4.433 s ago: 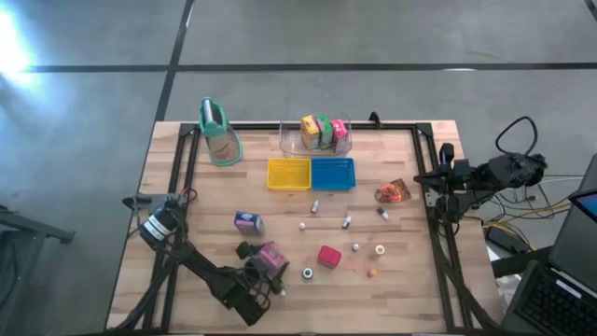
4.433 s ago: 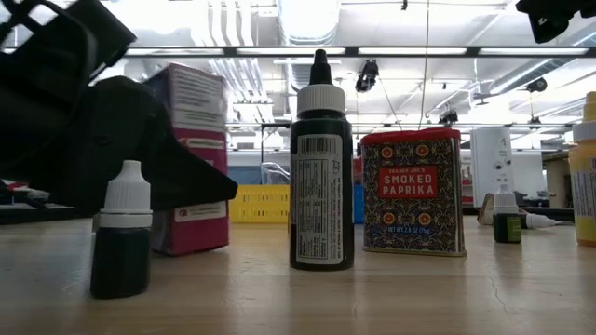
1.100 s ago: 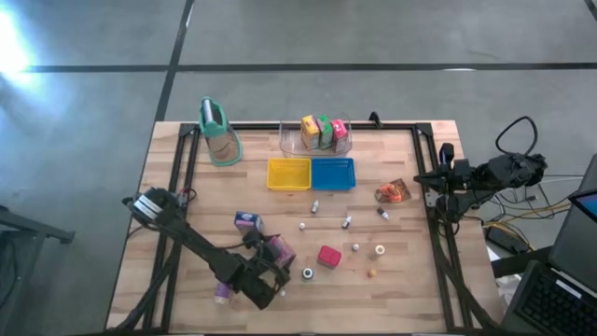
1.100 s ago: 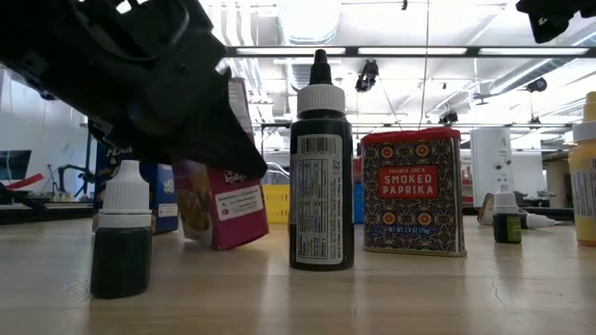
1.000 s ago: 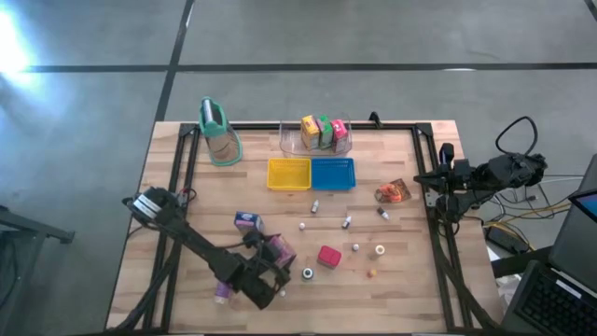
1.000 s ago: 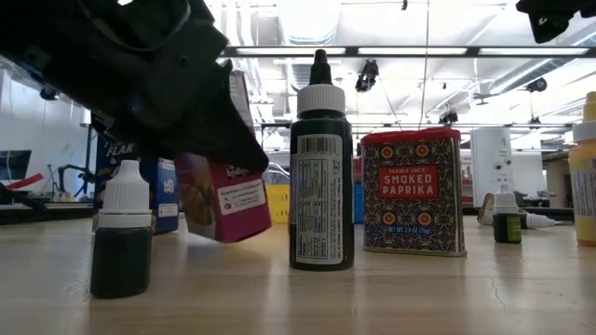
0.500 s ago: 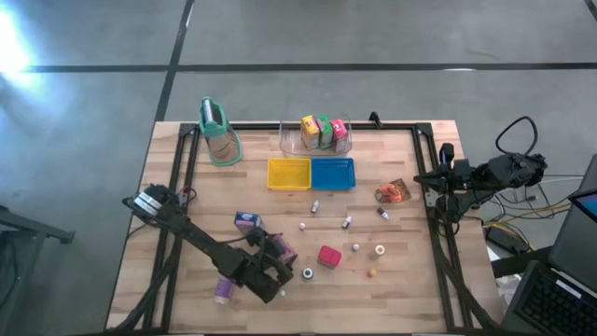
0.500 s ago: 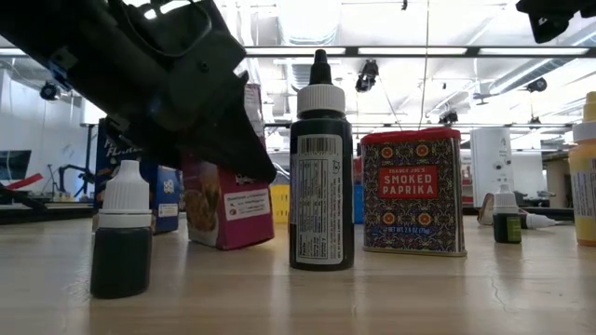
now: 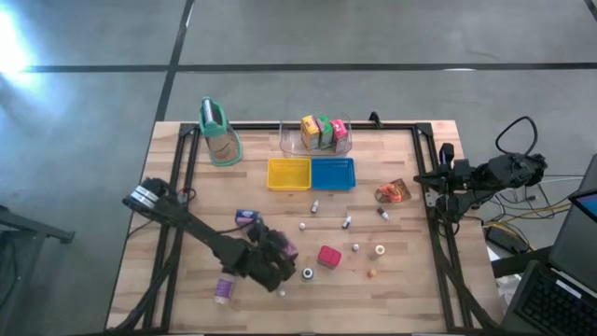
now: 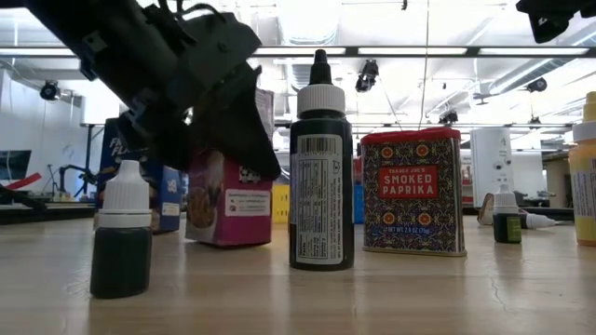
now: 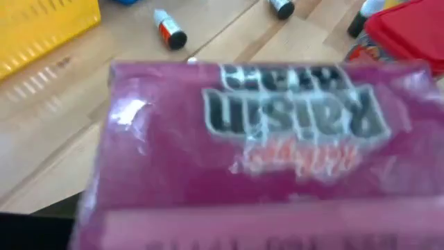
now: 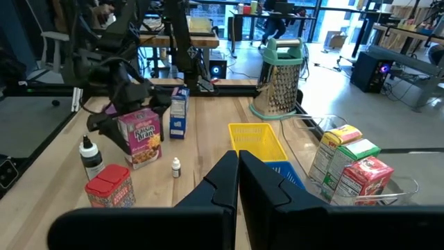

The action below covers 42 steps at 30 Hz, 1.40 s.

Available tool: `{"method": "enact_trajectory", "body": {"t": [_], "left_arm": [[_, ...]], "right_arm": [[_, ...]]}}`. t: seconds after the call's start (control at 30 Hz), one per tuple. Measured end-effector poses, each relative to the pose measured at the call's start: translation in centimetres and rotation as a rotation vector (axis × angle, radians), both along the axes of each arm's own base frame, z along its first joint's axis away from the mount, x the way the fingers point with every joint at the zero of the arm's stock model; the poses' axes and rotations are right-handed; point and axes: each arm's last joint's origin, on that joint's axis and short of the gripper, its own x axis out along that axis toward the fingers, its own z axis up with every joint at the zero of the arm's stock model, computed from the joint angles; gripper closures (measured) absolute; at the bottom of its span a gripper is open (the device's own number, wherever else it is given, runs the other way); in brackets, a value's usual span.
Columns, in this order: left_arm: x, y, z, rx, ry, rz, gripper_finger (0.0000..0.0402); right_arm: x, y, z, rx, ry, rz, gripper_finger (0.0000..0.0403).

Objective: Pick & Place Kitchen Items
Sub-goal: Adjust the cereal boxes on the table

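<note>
My left gripper (image 9: 269,260) is open around a pink Raisin Bran carton (image 9: 283,246) (image 12: 142,139) near the table's front middle; the carton fills the left wrist view (image 11: 263,153). A blue carton (image 9: 245,218) stands just behind it. A red paprika tin (image 9: 328,256) stands on its base to its right. An orange pouch (image 9: 392,192) lies at the right. Three cartons (image 9: 325,133) stand in a clear bin at the back. My right gripper (image 12: 238,173) is shut, raised at the table's right edge. My left gripper has the pink carton between its two widely spread fingers, one finger (image 12: 154,97) at the carton's upper part and one (image 12: 109,127) lower down its side. The fingers slant down from the table's near left. The carton (image 10: 231,200) stands upright; whether its bottom touches the table I cannot tell.
A yellow tray (image 9: 288,174) and a blue tray (image 9: 333,174) lie before the bin. A grater (image 9: 217,131) stands at the back left. Small dropper bottles (image 9: 315,205) (image 9: 347,222) (image 10: 120,233) and a taller dark bottle (image 10: 321,167) dot the table's middle and front.
My left gripper has moved a little toward the table's far edge and up, rolling its wrist. The pink carton has gone with it, turning from tilted to upright.
</note>
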Motion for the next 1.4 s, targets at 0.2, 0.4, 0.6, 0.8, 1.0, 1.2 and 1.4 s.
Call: {"method": "enact_trajectory", "body": {"t": [0.2,0.4,0.6,0.8,1.0,1.2,1.4], "left_arm": [[0.4,0.6,-0.1,-0.040,0.032,-0.013,0.0002],[0.5,0.5,0.1,-0.039,0.030,-0.022,0.0002],[0.8,0.4,0.7,-0.028,0.023,-0.041,0.0002],[1.2,0.2,1.4,-0.011,0.032,-0.058,0.0002],[1.3,0.2,1.8,-0.005,0.045,-0.057,0.0002],[1.4,0.5,1.9,-0.030,0.065,-0.066,0.0002],[1.6,0.7,1.8,-0.033,0.084,-0.094,0.0002]], "right_arm": [[0.0,0.0,0.0,0.000,0.000,0.000,0.0394],[0.0,0.0,0.0,0.000,0.000,0.000,0.0394],[0.0,0.0,0.0,0.000,0.000,0.000,0.0394],[0.0,0.0,0.0,0.000,0.000,0.001,0.0394],[0.0,0.0,0.0,0.000,0.000,0.000,0.0394],[0.0,0.0,0.0,0.000,0.000,0.000,0.0394],[0.0,0.0,0.0,0.000,0.000,0.001,0.0394]]}}
